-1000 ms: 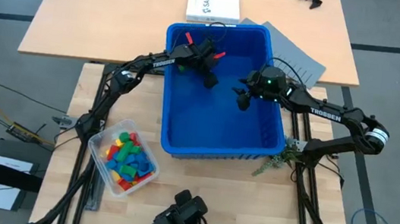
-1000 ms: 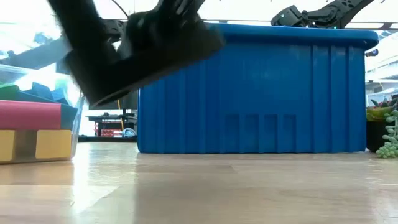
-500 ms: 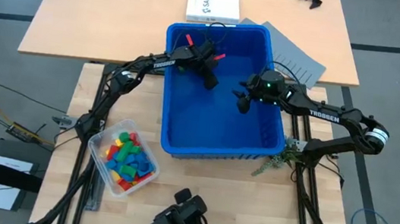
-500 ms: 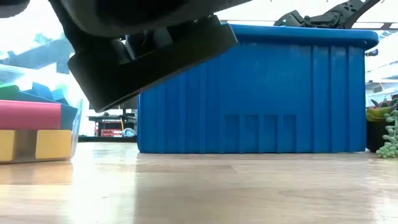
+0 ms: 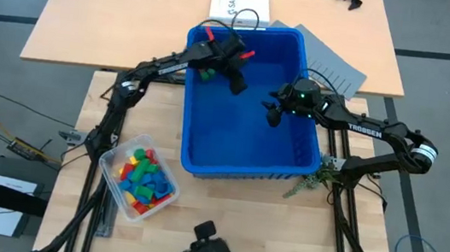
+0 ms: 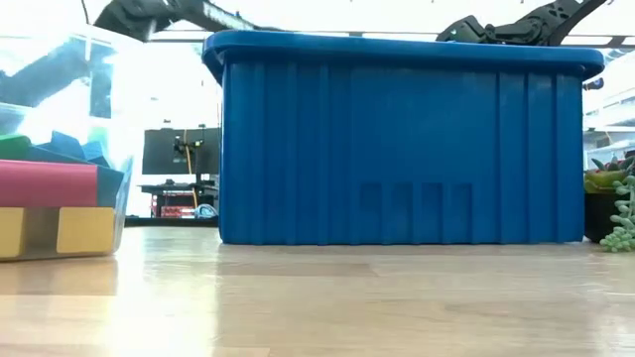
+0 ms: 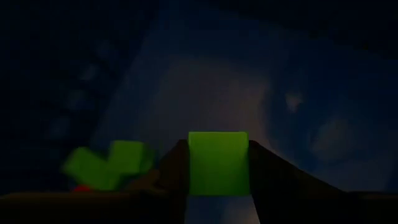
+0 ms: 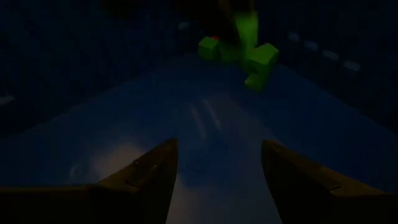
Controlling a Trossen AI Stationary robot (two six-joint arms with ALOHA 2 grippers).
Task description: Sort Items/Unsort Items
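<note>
1. The left gripper [image 7: 217, 186] hung over the blue bin's [image 5: 189, 159] far-left corner, jaws clamped on a green block [image 7: 217, 163].
2. More green blocks [image 8: 239, 46] lay there, apparently on the bin floor.
3. The right gripper [image 8: 217, 174] hovered mid-bin, jaws apart and empty.
4. A clear tub [image 5: 116, 154] of mixed blocks [image 5: 143, 180] sat on the counter [image 5: 224, 203].
</note>
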